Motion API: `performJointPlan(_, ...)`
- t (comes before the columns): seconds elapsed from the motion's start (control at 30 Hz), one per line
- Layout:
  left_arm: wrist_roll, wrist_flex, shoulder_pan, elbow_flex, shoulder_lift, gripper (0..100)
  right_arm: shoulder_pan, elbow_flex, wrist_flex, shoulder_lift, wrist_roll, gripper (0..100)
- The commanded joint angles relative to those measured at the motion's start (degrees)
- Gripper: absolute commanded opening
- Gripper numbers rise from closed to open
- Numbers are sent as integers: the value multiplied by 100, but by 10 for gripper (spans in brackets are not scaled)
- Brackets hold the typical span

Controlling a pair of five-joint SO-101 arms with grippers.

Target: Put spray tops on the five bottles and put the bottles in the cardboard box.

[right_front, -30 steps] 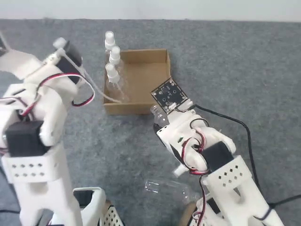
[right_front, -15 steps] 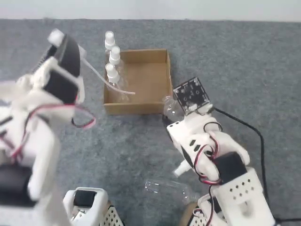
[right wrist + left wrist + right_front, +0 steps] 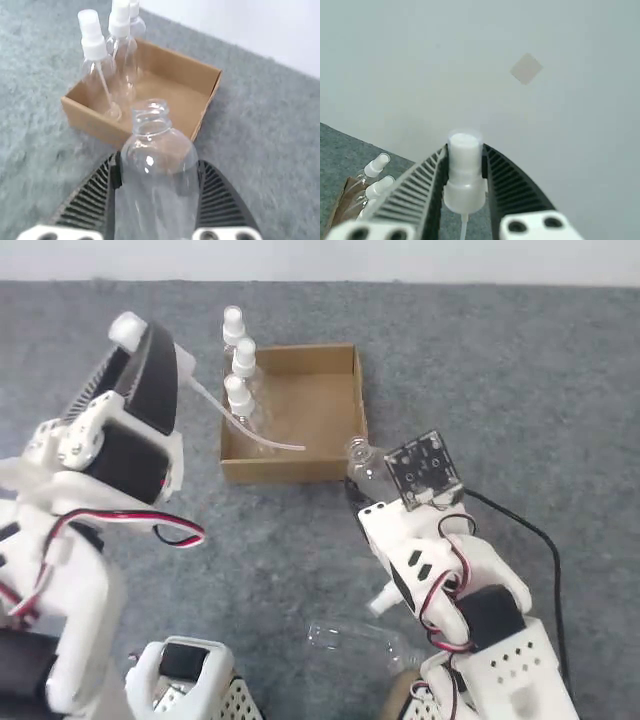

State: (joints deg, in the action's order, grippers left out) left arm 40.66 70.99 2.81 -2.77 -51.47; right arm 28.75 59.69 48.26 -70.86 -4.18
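Observation:
My left gripper [image 3: 465, 150] is shut on a white spray top [image 3: 465, 172], held up with the cap toward the wall. In the high view the spray top [image 3: 127, 330] trails a thin tube whose end hangs over the cardboard box [image 3: 310, 468]. My right gripper [image 3: 156, 167] is shut on a clear open-necked bottle [image 3: 154, 180], upright just in front of the box [image 3: 192, 75]. From above, that bottle [image 3: 362, 458] stands at the box's front right corner. Three capped bottles [image 3: 240, 375] stand along the box's left side. Another clear bottle [image 3: 355, 638] lies on the carpet.
Grey carpet [image 3: 520, 370] covers the table, with open room right of the box. The lying bottle is close to the right arm's base [image 3: 500, 670]. The left arm's body [image 3: 70, 540] stands at the near left. A white wall [image 3: 400, 258] borders the far edge.
The right arm has carried its bottle right and up to the box's front right corner. The left arm has swung, bringing the spray top's tube end farther right over the box.

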Motion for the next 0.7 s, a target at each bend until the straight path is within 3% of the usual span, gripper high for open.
performJointPlan(0.0,193,-18,26,119,-62,12,-57,158,-462,-356,44,44)
performJointPlan(0.4,325,-26,18,576,-62,12,13,1187,-1754,-919,26,46)
performJointPlan(0.57,325,0,18,585,-62,12,435,1670,-2193,-1059,-782,44)
performJointPlan(0.67,325,-18,18,716,-62,12,558,1899,-2369,-1218,-879,44)
